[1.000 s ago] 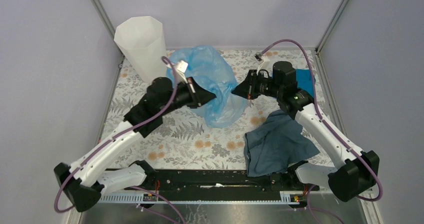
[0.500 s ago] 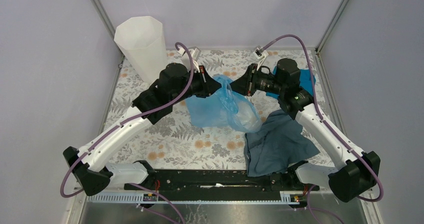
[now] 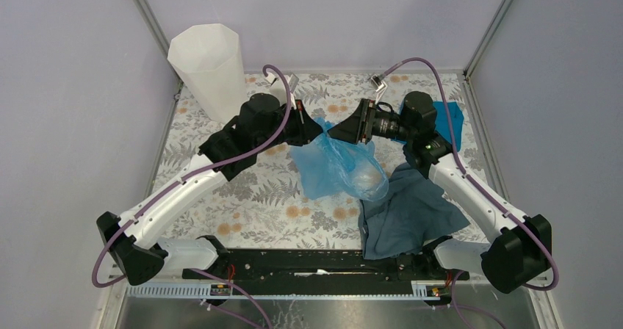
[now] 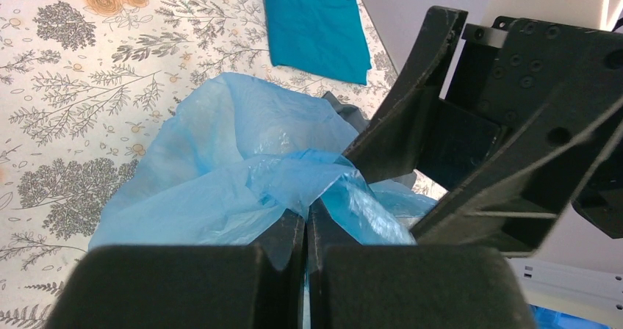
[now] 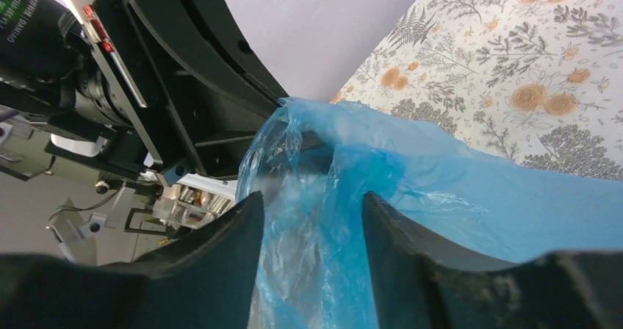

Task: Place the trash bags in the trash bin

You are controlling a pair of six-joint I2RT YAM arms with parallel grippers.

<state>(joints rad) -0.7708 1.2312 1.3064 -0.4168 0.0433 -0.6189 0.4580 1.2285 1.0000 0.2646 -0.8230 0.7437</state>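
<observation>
The light-blue trash bag (image 3: 338, 167) hangs bunched between my two grippers above the middle of the table, its lower part resting on the floral cover. My left gripper (image 3: 317, 131) is shut on a fold of the bag's upper edge; the left wrist view shows the jaws (image 4: 306, 210) pinched together with film between them. My right gripper (image 3: 336, 131) faces it closely and is open, and the bag (image 5: 441, 189) passes between its spread fingers (image 5: 312, 197). The white trash bin (image 3: 209, 68) stands upright at the back left, apart from both grippers.
A teal cloth (image 3: 448, 120) lies at the back right, behind the right wrist, and also shows in the left wrist view (image 4: 316, 24). A dark grey-blue cloth (image 3: 411, 211) lies at the front right, touching the bag. Grey walls close in three sides.
</observation>
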